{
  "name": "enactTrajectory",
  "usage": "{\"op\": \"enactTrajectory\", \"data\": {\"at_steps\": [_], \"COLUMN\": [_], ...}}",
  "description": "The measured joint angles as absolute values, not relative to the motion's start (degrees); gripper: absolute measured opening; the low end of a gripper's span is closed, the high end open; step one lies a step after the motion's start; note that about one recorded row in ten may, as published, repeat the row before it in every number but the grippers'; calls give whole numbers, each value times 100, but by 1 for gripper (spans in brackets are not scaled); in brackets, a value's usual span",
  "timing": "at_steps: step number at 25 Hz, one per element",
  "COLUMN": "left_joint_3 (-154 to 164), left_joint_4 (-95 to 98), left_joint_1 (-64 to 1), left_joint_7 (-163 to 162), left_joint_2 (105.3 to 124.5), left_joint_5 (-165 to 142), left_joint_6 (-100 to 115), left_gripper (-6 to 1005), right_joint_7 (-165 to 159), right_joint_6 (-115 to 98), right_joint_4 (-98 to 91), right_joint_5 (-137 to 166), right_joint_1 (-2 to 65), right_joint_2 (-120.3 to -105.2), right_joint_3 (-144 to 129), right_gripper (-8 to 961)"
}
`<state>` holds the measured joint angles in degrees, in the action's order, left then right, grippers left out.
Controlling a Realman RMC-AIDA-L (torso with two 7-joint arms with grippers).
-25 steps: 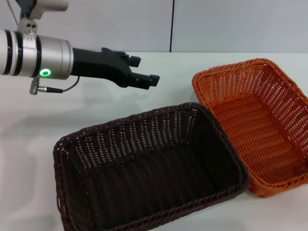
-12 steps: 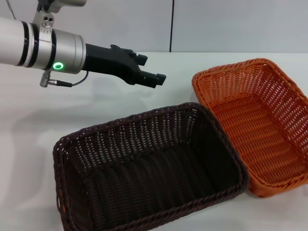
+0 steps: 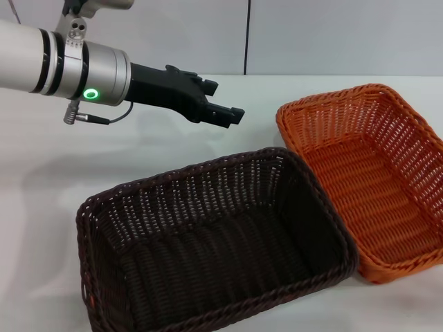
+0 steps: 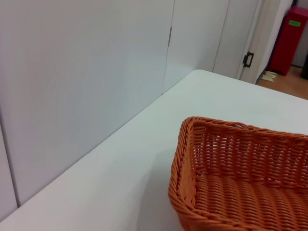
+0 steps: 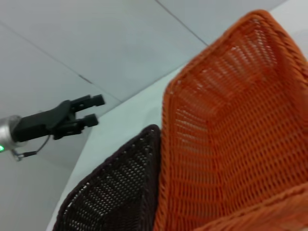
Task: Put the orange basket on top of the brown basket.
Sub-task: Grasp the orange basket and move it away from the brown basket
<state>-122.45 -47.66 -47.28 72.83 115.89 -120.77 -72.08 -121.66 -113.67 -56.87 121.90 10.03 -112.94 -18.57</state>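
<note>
Head view had the left gripper (image 3: 223,104) hanging in the air above the white bench (image 3: 41,173), behind the brown basket (image 3: 208,242), fingers a bit apart and holding nothing, pointed toward the orange basket (image 3: 367,180), probably lining up for its near rim. The orange basket sat on the bench, snug against the brown one's right side, not stacked yet. Right gripper wasn't visible anywhere.
</note>
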Motion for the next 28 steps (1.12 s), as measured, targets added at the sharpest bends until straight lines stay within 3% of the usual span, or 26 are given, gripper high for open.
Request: {"op": "enactTrajectory", "data": {"at_steps": [28], "left_joint_3": [-12155], "left_joint_4": [-4792], "left_joint_1": [-4761], "left_joint_7": [7164], "left_joint_2": [11733], "left_joint_5": [-12076], "left_joint_6": [-7330], "left_gripper": [844], "right_joint_7": [-11697], "right_joint_6": [-10106], "right_joint_4": [-4435], "right_joint_5": [12550], "right_joint_1": [1495], "right_joint_2": [-11293], "right_joint_3": [-1882], "right_gripper": [730]}}
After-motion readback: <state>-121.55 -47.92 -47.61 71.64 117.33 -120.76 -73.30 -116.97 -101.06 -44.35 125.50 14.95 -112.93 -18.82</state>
